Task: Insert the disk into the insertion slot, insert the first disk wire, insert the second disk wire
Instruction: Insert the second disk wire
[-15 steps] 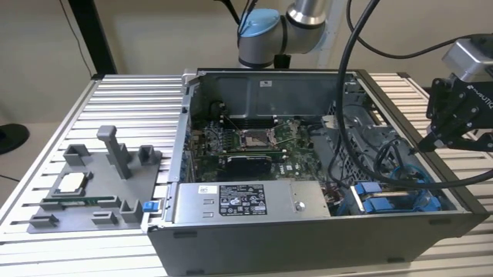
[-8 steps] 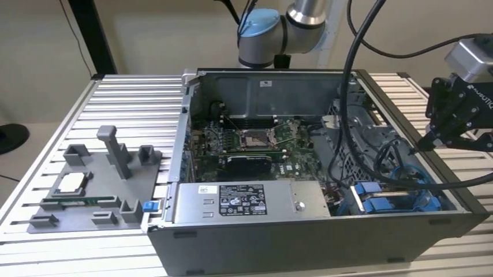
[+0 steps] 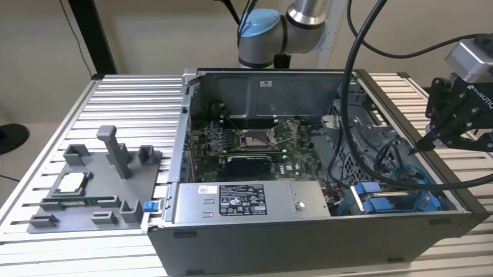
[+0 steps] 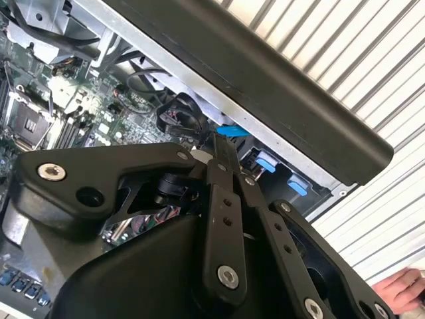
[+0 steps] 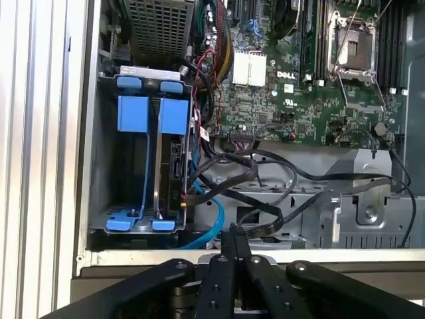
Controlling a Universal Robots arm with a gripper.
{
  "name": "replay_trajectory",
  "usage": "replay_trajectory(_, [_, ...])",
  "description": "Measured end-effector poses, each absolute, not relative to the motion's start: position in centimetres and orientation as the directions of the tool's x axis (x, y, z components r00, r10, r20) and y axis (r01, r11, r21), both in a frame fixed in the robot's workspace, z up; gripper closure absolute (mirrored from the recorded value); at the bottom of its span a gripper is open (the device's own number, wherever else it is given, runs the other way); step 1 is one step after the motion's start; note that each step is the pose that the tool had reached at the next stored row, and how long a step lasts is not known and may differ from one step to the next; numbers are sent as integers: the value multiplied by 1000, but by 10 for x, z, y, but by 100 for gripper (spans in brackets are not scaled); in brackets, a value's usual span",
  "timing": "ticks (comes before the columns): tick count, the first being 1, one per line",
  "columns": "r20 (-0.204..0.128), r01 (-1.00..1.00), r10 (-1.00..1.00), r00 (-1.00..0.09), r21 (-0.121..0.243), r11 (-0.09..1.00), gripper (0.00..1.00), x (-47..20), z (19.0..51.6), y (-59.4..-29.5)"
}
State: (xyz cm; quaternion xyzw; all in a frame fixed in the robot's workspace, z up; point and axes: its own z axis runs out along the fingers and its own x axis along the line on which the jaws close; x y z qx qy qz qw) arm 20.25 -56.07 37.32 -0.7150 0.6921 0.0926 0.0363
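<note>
Disk (image 5: 174, 169), seen edge-on and dark in its bright blue plastic frame (image 5: 174, 114), stands in the metal cage (image 5: 93, 153) at a corner of the open case (image 3: 308, 242). A second blue frame (image 5: 133, 113) sits just beside it. The gripper (image 5: 234, 240) hangs above the case's black rim on the exterior view's right, its slim black fingers pressed together, with open air around it. Black cables (image 5: 265, 179) and a glossy blue cable (image 5: 216, 222) crowd the floor beside the cage and reach the disk's end; whether they are plugged in cannot be told. Beyond lie the green board (image 5: 292, 86) and a grey labelled box (image 3: 239, 202). The case rests on a ribbed aluminium table (image 3: 138, 104), where a person's hand (image 4: 402, 289) lies at the edge.
</note>
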Motion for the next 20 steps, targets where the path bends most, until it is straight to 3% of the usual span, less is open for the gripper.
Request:
replay_trajectory(8, [-183, -996, -983, 25, 77, -40, 100, 202, 373, -561])
replay_trajectory(9, [-183, -996, -983, 25, 77, -40, 0, 202, 373, -561])
replay_trajectory(20, [-190, -996, -981, 25, 79, -40, 0, 203, 371, -561])
